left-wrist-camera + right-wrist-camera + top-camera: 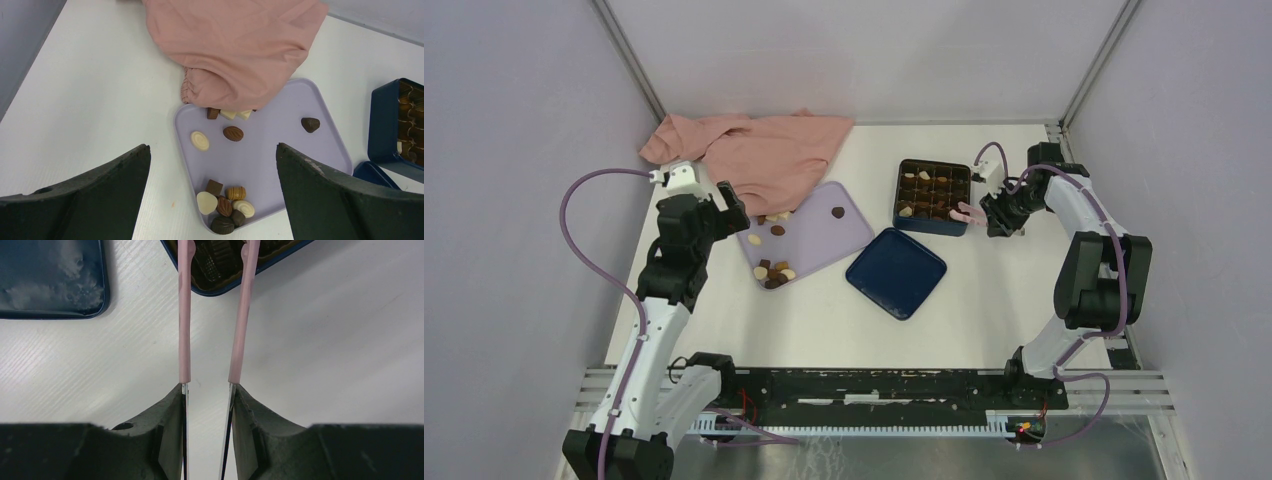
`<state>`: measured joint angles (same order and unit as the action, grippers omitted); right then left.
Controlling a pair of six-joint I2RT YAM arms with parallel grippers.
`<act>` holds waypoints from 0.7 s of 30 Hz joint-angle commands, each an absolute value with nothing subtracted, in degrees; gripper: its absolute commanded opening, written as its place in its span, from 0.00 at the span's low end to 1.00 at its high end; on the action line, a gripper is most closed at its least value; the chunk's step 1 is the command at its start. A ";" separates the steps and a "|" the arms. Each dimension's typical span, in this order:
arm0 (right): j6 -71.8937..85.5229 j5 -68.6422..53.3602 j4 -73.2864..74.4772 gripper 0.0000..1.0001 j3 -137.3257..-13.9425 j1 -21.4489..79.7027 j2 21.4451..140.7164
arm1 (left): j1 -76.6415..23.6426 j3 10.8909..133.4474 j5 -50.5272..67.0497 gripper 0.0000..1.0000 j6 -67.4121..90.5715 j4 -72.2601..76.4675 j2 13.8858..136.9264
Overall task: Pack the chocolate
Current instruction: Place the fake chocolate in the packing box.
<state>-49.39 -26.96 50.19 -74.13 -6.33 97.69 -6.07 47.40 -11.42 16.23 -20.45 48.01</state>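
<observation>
Chocolate pieces lie on the lilac tray: a cluster at its near corner, a few by the cloth and one dark piece apart. In the left wrist view the cluster sits low on the tray. My left gripper is open and empty above the tray's left edge. The dark blue box holds several pieces in its grid. My right gripper is shut on pink tongs. The tong tips reach over the box's corner and are cut off.
A pink cloth lies at the back left and overlaps the tray's far edge. The blue box lid lies flat in front of the box. The box's side shows at the right of the left wrist view.
</observation>
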 commanded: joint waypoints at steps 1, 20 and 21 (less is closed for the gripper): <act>-49.86 -28.58 50.18 0.39 -75.14 -6.50 96.79 | -5.70 47.20 -10.63 1.00 12.83 -18.11 46.89; -29.98 -36.47 26.07 0.36 -61.50 -14.97 81.15 | -5.73 47.20 -10.39 1.00 13.06 -18.09 46.61; -27.38 -36.35 22.98 0.36 -59.72 -15.68 80.28 | -5.75 47.20 -10.37 1.00 13.01 -18.03 46.59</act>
